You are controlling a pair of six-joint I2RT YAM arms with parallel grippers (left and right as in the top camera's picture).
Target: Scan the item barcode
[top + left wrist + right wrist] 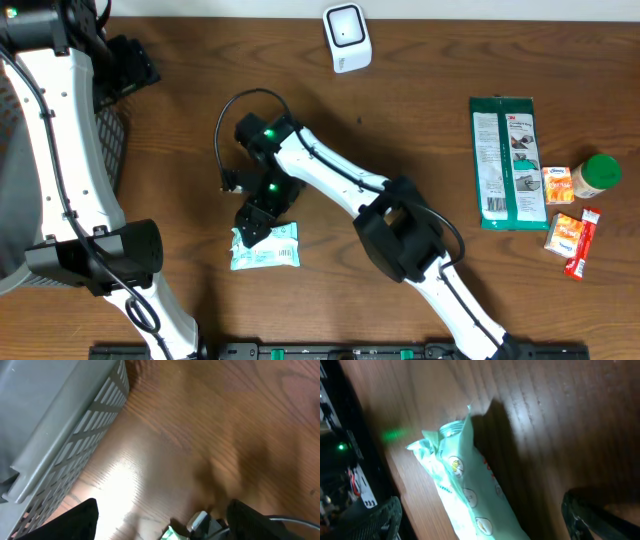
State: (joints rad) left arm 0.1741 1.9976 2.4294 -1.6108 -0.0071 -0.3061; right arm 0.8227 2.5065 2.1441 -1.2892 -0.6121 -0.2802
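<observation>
The packet (266, 248), pale green and white, lies flat on the table (420, 100), left of centre and close to the near edge. The right arm (340, 180) reaches in from the near right, and its gripper (480, 510) hangs right over the packet's far end. In the right wrist view its fingers (380, 517) stand wide apart with the packet between them. Neither finger seems to touch the packet, and one crimped end of it stands up a little. The print on the packet is too blurred to tell whether a barcode faces up. The white scanner (347, 38) stands at the far edge, right of centre and well apart from the packet. The left arm (60, 150) runs up the left side to the far left corner. There its gripper (165, 520) hovers over bare wood just beside the grey basket (60, 420), jaws apart with nothing between them. At the right side lies a long green pack (507, 160). Just right of it are a green-capped bottle (598, 175), two small orange packs (557, 184) and a red stick (583, 243), close together.
</observation>
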